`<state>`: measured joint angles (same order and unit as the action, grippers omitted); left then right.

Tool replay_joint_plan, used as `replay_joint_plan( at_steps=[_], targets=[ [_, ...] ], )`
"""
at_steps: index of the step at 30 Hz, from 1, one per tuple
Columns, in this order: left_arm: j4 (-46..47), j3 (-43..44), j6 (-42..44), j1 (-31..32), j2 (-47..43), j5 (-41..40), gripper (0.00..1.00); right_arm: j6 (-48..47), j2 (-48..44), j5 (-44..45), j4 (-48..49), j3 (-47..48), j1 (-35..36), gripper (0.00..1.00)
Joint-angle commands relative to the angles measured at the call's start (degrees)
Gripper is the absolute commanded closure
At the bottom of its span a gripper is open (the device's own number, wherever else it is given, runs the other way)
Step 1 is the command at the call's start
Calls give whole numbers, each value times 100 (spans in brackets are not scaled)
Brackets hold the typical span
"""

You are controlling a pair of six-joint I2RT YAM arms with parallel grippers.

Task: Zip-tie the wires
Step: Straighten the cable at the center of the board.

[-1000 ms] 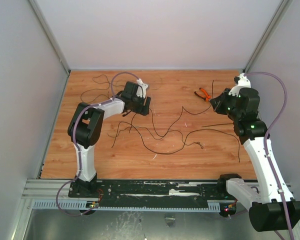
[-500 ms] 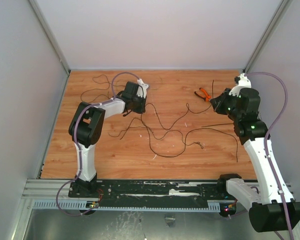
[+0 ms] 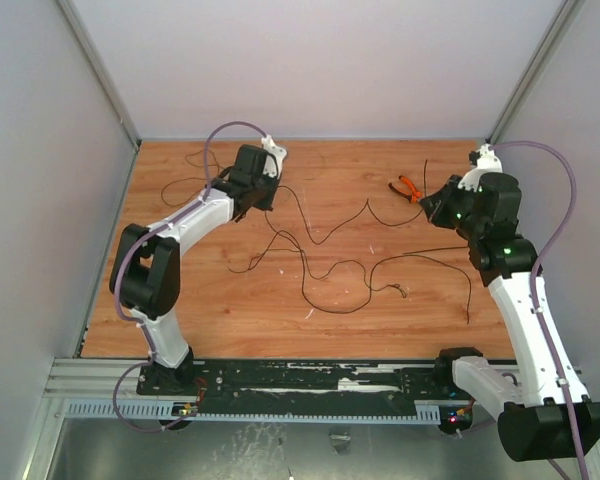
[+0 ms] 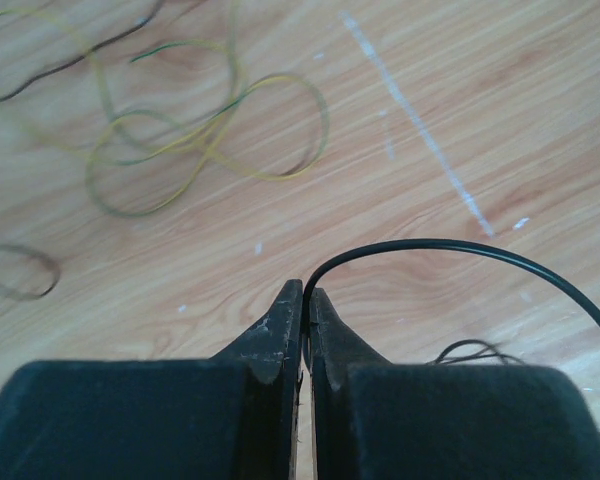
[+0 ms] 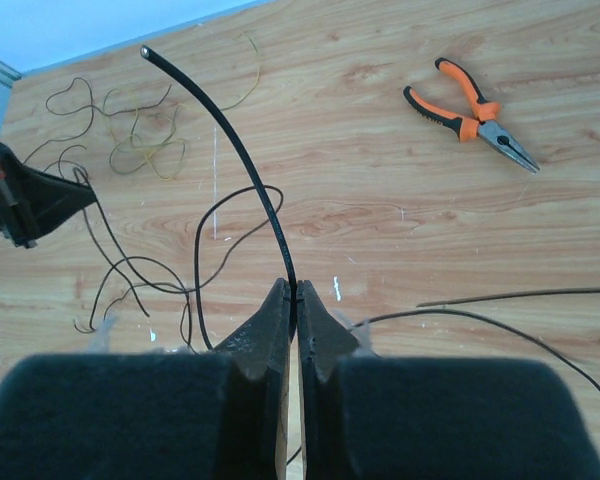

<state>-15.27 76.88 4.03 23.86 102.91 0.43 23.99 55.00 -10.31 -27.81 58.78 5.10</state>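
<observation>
Nearest us, the metal rail (image 3: 310, 378) with both arm bases runs along the near edge of the tabletop (image 3: 230, 325). Beyond it we have a bare strip of wood across the full width, widest at the near left. Past that strip the wires (image 4: 430, 241) sprawl over the middle in loose black loops. One stray end lies near the right edge, and more loops lie toward the far left corner. Our left tool (image 4: 306, 293) reaches far out over the left half. It is pinched closed on one thin black strand, which arcs away to the right from the tips. Our right tool (image 5: 294, 290) sits at the far right, closed on a stiff black strand (image 5: 286, 258) that stands up and curves off to the left. We can tell that piece is a wire, not a tie. The orange-handled pliers (image 5: 480, 112) lie flat just beside the right tool, apart from the wires and close to the far right corner. Between the two tools the far band of wood is mostly bare, crossed by a few strands. The enclosure walls (image 3: 40, 200) rise straight from the left, right and far edges, so sideways room is tightest there.
</observation>
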Motion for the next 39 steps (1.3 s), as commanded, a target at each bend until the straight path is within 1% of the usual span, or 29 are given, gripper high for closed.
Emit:
replay_joint_plan(
  at_steps=[1,4,9,16,21,24,26,28,32,35,39],
  targets=[
    [-694,-50,221,14,-305,-1386,100,-43,27,68,-61,106,-27,100],
    [-799,-138,277,16,-542,-2086,100,-80,65,188,-49,58,-28,100],
    [-795,-130,533,34,-723,-2746,100,-111,158,247,2,-33,-27,100],
    [-739,-123,844,242,-312,-4055,100,-52,251,9,240,-370,-28,100],
    [-581,42,967,298,0,-4776,100,-52,266,115,387,-537,-27,100],
    [-528,263,1063,340,88,-5400,100,-109,315,168,317,-438,-28,100],
    [-526,462,1168,374,80,-5672,100,-195,380,366,137,-312,-34,100],
    [-530,651,1286,439,-9,-5727,100,-282,376,730,-42,-193,-36,100],
    [-631,895,1683,841,-317,-5879,100,-430,299,1513,-464,89,-162,100],
    [-1066,952,1812,1279,-438,-6026,100,-459,208,1954,-705,210,-359,100],
    [-1995,737,1452,1705,-504,-6385,100,-386,68,2482,-923,89,-586,100]
  ],
)
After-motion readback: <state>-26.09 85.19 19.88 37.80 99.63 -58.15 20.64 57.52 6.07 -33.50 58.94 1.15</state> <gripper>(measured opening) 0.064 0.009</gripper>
